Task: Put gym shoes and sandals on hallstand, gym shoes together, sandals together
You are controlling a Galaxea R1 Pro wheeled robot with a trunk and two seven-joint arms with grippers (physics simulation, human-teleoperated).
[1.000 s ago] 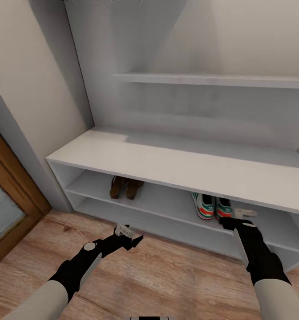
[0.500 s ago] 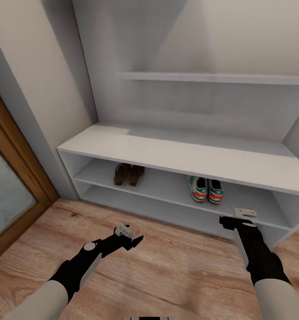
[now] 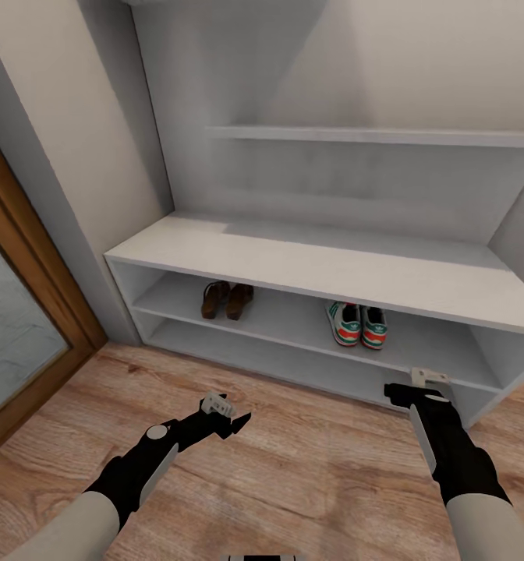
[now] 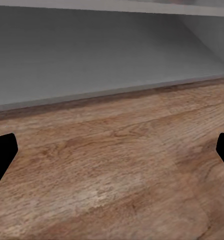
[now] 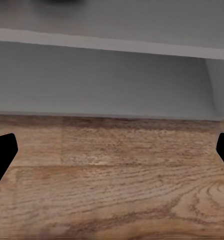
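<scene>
Gym shoes: the two gym shoes [image 3: 357, 326] stand side by side, touching or nearly so, on the upper open shelf of the shoe rack [image 3: 309, 269], toward its right half, heels facing the robot.
Sandals: the two sandals [image 3: 227, 300] sit as a pair on the same shelf, toward the left, well apart from the sneakers.
Floor: the wood floor [image 3: 293, 460] in front of the rack carries no shoe within the head view.
Left end effector: the left end effector [image 3: 229, 417] hovers over the floor short of the rack, jaws spread and holding nothing; the left wrist view shows bare planks between the dark fingertips [image 4: 3, 150].
Right end effector: the right end effector [image 3: 418, 386] hangs near the rack's lower right corner, also spread wide and empty; its fingertips [image 5: 4, 149] frame floor and the rack's base.
Stage: judging by the layout, all four items are placed and paired, so the work looks essentially finished.
Doing it well: any remaining move should be a clean retreat. Both arms should stay low and clear of the shelf edge, and the right one should pull straight back so it cannot nudge the sneakers apart.
Risk: a sideways sweep near the right end could clip the shelf.
</scene>
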